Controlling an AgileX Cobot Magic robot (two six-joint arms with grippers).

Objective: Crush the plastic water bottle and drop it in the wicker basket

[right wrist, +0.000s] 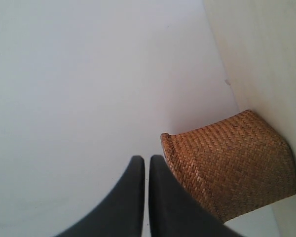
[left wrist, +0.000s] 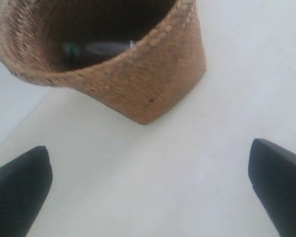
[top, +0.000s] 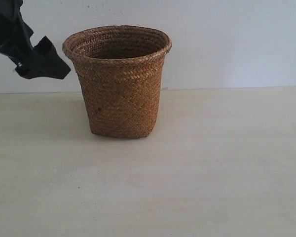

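Observation:
The wicker basket (top: 121,98) stands upright on the pale table, left of the middle. In the left wrist view I look down into the wicker basket (left wrist: 138,84), where the plastic water bottle (left wrist: 102,48) lies on its side, a bit of green at one end. The exterior view hides the bottle behind the basket wall. My left gripper (top: 49,57) hangs in the air just left of the basket's rim; its black fingertips (left wrist: 37,160) stand far apart with nothing between them, so the left gripper (left wrist: 149,153) is open. My right gripper (right wrist: 147,159) is shut and empty well away from the wicker basket (right wrist: 232,158).
A white wall (top: 227,39) rises behind the table (top: 197,173), close behind the basket. The right arm does not show in the exterior view.

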